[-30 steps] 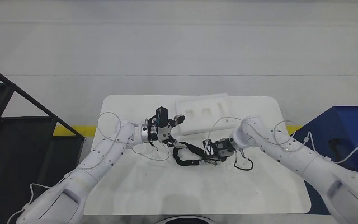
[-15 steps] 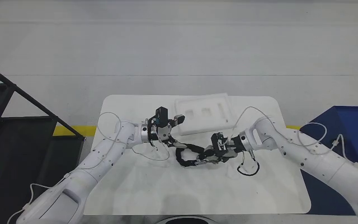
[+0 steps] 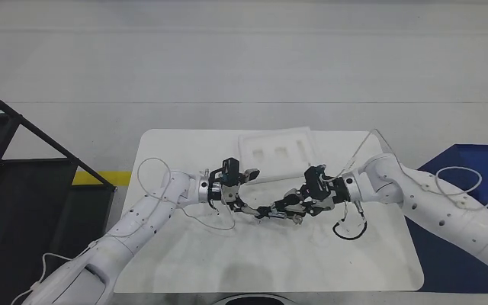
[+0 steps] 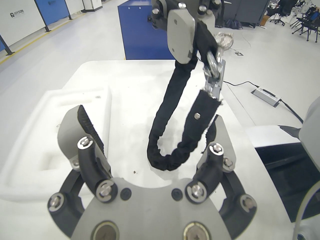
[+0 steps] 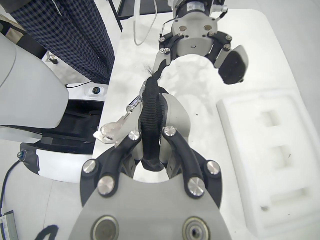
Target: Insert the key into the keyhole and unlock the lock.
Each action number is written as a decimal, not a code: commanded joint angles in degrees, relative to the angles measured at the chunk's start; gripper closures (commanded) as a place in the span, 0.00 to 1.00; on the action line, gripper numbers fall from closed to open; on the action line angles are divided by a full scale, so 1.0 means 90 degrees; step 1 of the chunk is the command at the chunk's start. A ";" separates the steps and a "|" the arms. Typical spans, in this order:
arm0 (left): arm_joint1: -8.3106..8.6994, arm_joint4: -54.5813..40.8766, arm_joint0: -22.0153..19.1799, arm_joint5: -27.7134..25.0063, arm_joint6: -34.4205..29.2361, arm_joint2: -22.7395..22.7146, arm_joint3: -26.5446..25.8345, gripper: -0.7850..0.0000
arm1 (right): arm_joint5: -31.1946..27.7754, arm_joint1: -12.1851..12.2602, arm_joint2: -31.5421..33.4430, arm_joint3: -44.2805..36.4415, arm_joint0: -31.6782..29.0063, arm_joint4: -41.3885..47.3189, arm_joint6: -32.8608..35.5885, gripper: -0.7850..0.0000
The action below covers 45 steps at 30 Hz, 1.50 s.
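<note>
- A white table (image 3: 175, 252) is pictured from above, with a white foam tray (image 3: 263, 169) lying at the middle of its far edge.
- The right gripper (image 5: 152, 126) is clenched on the black fabric sleeve of the chain lock (image 4: 171, 106). The lock is held up over the middle of the table, and its slack loop hangs between the two arms.
- The left gripper (image 4: 150, 128) is spread wide and faces the right one, with nothing grasped. The frayed end of the sleeve rests against one of its fingers (image 4: 220, 136), and the other finger is kept well apart.
- The metal lock body (image 5: 133, 104) is exposed just past the sleeve's end. The key (image 5: 108, 129) is seen with its blade seated in the end of that body, its flat head jutting out to the side.
- Insertion is judged complete, so the turn is what remains.
- The lock is best kept steady in the left gripper, close to the metal, because the soft sleeve is likely to twist under load.
- The key head would be taken by the right gripper, flat across its two faces and as near the blade as can be managed.
- Rotation should be made about the blade's own axis with no sideways pull, since a thin blade may bind or slip out.
</note>
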 commanded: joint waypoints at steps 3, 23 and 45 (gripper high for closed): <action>-0.0002 0.0037 -0.0035 0.0000 0.0128 0.0128 -0.0022 0.00 | 0.0000 0.0094 0.0029 -0.0048 0.0002 0.0143 0.0053 1.00; -0.0171 0.0619 -0.0685 0.0000 0.1672 0.1512 0.0291 0.49 | 0.0098 0.0106 0.0618 -0.0008 -0.0427 0.0492 0.0311 1.00; -0.0371 0.0499 -0.0848 0.0000 0.2010 0.1773 0.0495 0.72 | 0.0089 0.0116 0.1382 -0.0052 -0.1179 0.0190 0.0624 1.00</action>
